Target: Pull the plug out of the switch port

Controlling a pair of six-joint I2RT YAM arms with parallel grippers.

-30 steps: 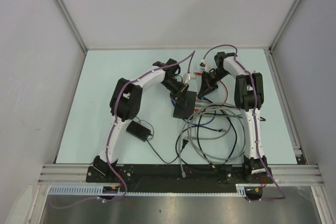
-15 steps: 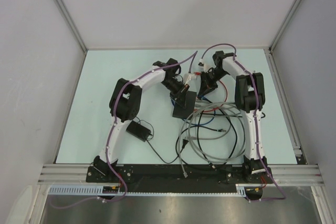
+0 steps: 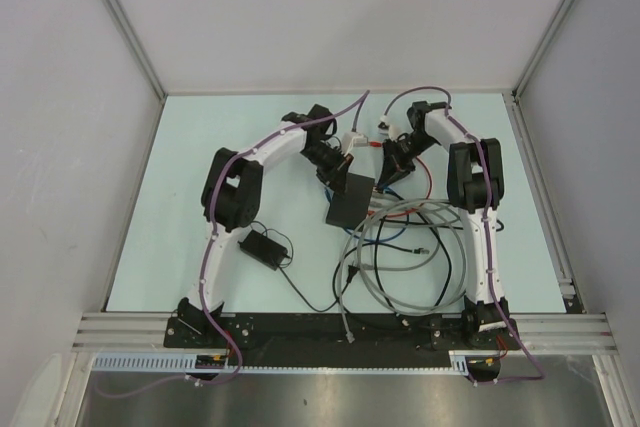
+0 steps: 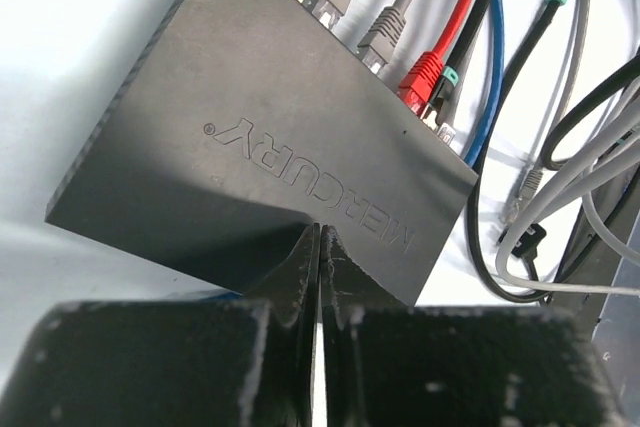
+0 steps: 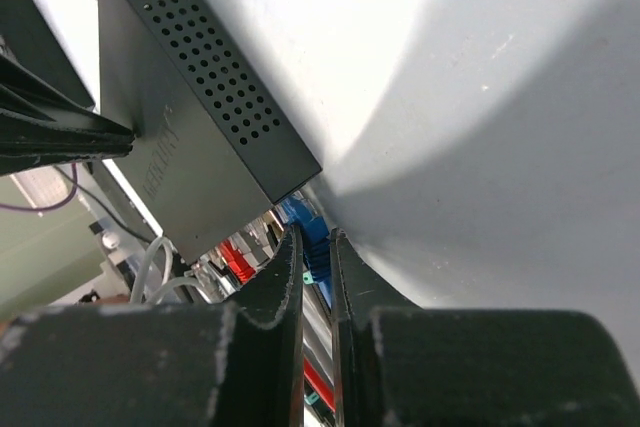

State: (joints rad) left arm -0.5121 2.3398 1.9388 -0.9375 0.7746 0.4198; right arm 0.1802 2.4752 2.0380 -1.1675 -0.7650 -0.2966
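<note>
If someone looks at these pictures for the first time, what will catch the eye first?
First, the black switch with MERCURY pressed into its face, in the middle of the table, the left gripper at its edge. Next, the row of plugs in its side, the red plug brightest among grey ones. Then the tangle of cables spreading on the table to the right of the switch.

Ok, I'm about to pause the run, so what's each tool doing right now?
Left tool: closed, empty, tips on the switch top.
Right tool: closed to a narrow gap on the blue plug at the switch's ports.
</note>
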